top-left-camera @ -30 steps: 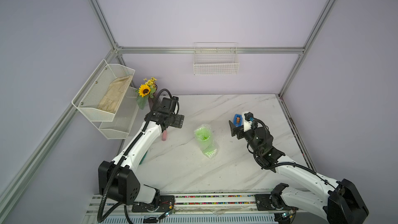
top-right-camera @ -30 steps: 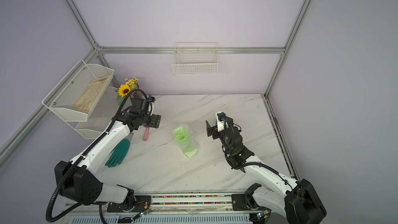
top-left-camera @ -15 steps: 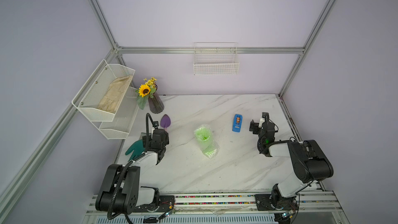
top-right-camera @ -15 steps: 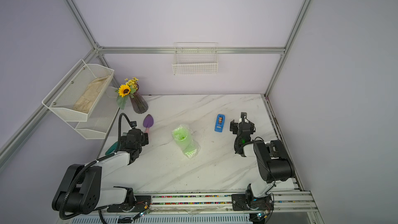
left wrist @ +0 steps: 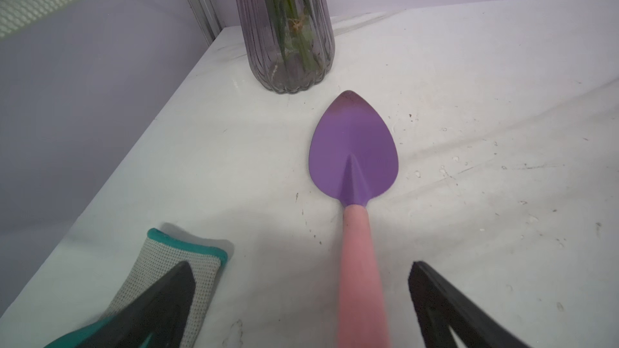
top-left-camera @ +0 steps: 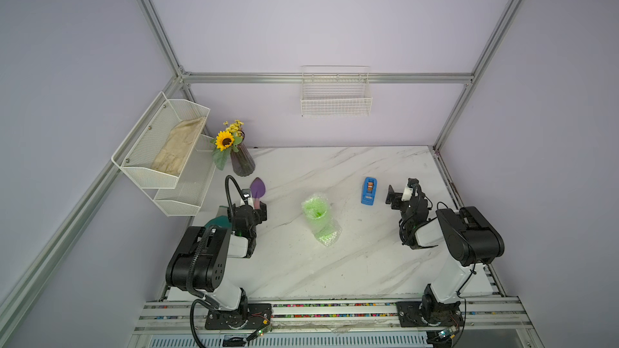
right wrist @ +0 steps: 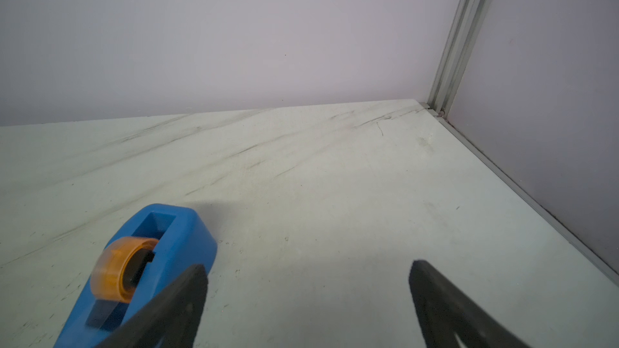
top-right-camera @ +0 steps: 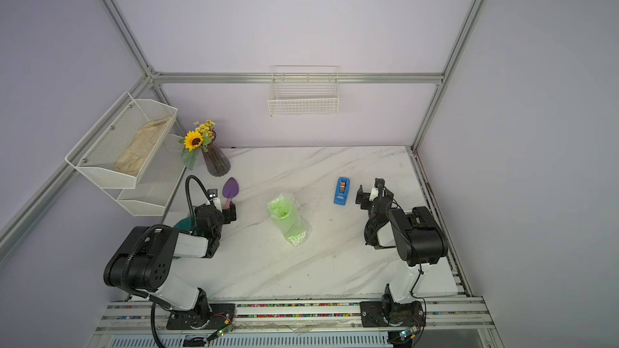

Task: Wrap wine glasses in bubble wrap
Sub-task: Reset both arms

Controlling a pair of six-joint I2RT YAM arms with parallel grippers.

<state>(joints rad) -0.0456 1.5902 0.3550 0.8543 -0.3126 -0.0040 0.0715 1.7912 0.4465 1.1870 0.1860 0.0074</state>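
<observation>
**Clerk:** Entry one, left fingers (left wrist: 167, 299)?

**Checker:** Spread wide, pinching nothing. The pink handle of a purple-bladed trowel (left wrist: 355, 148) runs between them and neither finger touches it. A grey knit glove (left wrist: 157, 259) with teal trim lies beside one finger. Beyond the blade tip stands a ribbed dark vase (left wrist: 288, 28) with flower stems inside.

**Clerk:** Entry two, right fingers (right wrist: 445, 302)?

**Checker:** Also spread, with nothing between them. A blue tape dispenser (right wrist: 167, 239) sits just beside one finger, apart from it.

**Clerk:** The task's thing?

**Checker:** The lime-green goblet (top-left-camera: 316, 209) is mid-worktop (top-left-camera: 335, 262) between the two arms, well apart from both. Bubble wrap (top-left-camera: 330, 237) is bundled around it. I cannot tell whether it is lying flat or tilted.

**Clerk:** Fixtures?

**Checker:** A wire basket (top-left-camera: 336, 102) hangs on the back wall. A mesh shelf (top-left-camera: 147, 165) on the left wall holds a beige cloth (top-left-camera: 177, 148).
</observation>
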